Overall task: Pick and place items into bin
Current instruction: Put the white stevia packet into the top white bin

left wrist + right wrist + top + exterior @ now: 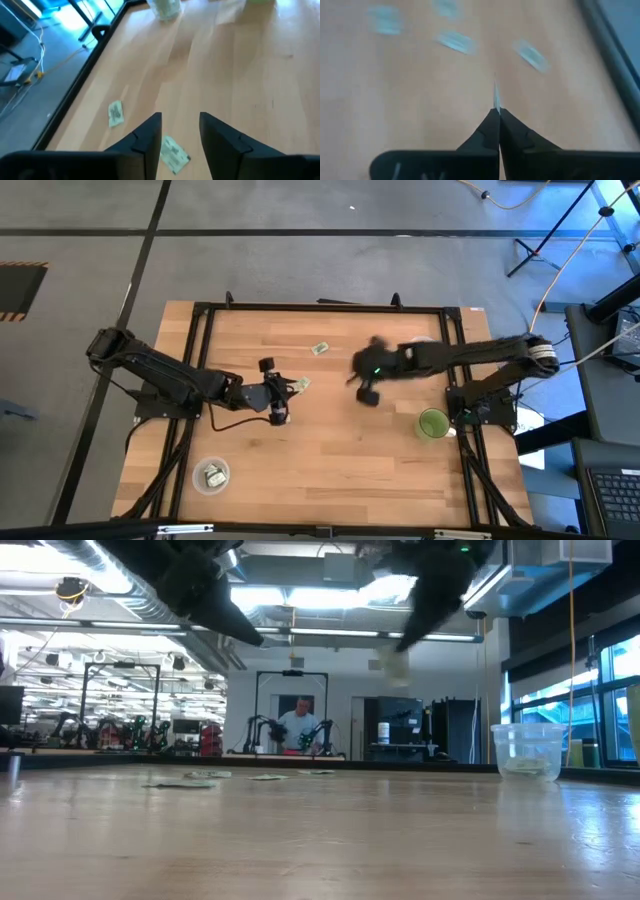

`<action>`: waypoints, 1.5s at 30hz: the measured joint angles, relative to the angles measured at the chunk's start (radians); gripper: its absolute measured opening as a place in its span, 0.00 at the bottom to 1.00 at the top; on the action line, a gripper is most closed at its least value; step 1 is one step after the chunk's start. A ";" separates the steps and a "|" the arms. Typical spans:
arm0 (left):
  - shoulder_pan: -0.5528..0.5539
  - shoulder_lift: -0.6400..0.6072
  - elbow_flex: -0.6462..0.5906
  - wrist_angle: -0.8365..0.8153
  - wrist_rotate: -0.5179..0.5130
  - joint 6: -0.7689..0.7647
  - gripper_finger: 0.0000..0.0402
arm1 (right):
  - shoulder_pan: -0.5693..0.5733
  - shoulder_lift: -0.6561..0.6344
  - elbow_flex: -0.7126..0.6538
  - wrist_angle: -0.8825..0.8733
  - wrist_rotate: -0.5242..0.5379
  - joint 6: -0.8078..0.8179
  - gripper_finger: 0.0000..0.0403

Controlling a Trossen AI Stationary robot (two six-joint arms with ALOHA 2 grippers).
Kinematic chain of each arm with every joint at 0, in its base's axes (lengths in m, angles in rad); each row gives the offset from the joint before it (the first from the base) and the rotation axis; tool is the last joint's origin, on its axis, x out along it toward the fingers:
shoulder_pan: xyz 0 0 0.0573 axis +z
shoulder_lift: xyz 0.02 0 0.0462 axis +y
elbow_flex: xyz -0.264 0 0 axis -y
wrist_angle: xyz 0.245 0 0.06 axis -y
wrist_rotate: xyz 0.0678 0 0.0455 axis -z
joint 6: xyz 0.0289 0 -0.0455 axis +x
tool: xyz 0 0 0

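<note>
Three containers stand on the wooden table [330,450]: a clear tub at the back right, a clear round bin [211,475] near the front-left corner, with one or two pale green packets lying in it, and a green cup [433,423] by the right edge, whose contents cannot be made out from above. In the low view a clear tub [528,751] stands at the right with something pale at its bottom, too indistinct to name. The left end effector [180,131] hangs over the table with its fingers spread apart and nothing between them; a pale green packet [174,155] lies on the wood just under its left finger, partly cut off by it, and a second packet [115,113] lies a little apart nearer the table edge. From above, one packet [300,385] shows just beside the left end effector [277,402] and another packet [320,348] lies farther back toward mid-table. The right end effector [497,114] is closed tight, pinching a thin packet seen edge-on [496,96] that sticks out past its tips; its arm is smeared by motion in the high view. Four loose packets beyond it in the right wrist view are blurred streaks. In the low view a person [298,726] stands far off in the room behind.
</note>
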 joint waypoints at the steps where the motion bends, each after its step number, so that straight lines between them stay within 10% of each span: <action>1: 0.000 -0.002 0.000 -0.004 0.001 -0.006 0.31 | -0.019 -0.034 0.000 -0.072 0.049 0.056 0.00; 5: 0.000 -0.002 0.000 -0.005 0.008 -0.006 0.30 | -0.100 -0.158 0.000 -0.323 0.241 0.248 0.00; 12: 0.000 -0.002 0.000 -0.005 0.010 -0.005 0.29 | -0.262 -0.276 -0.030 -0.492 0.244 0.371 0.00; 45: 0.000 -0.001 0.000 -0.007 0.035 -0.004 0.28 | -0.418 -0.283 -0.450 -0.253 0.191 0.336 0.09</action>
